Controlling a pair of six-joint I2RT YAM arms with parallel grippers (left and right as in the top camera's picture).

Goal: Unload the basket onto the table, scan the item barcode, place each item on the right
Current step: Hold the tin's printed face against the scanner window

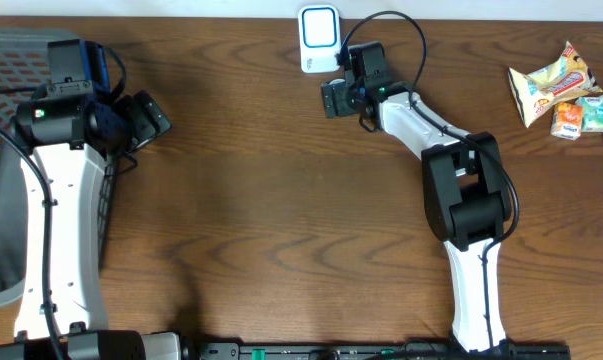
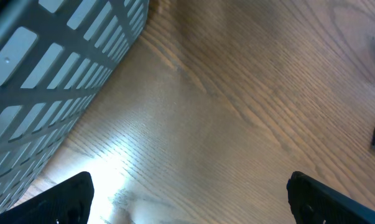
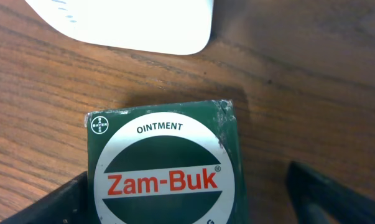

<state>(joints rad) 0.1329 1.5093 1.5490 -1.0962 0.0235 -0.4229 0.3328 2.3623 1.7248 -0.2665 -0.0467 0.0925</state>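
Beside a grey basket (image 1: 1, 200), the left gripper (image 2: 190, 190) hangs wide open and empty. At centre, the right gripper (image 3: 187, 183) spreads its jaws around a green Zam-Buk ointment box (image 3: 168, 134) just beside the white scanner (image 1: 319, 38), one finger clear of it. Snack packets (image 1: 566, 90) lie far right.

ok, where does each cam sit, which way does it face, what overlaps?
Overhead: above the table, looking straight down; both arms show, left gripper by the grey basket, right gripper near the white scanner.
Left wrist: on the left arm, looking down at bare wood and basket wall; own fingertips in the bottom corners, wide apart.
Right wrist: on the right arm, looking down at the green Zam-Buk box between its open fingers, scanner corner above.
Shared: basket in overhead and left wrist; scanner in overhead and right wrist.
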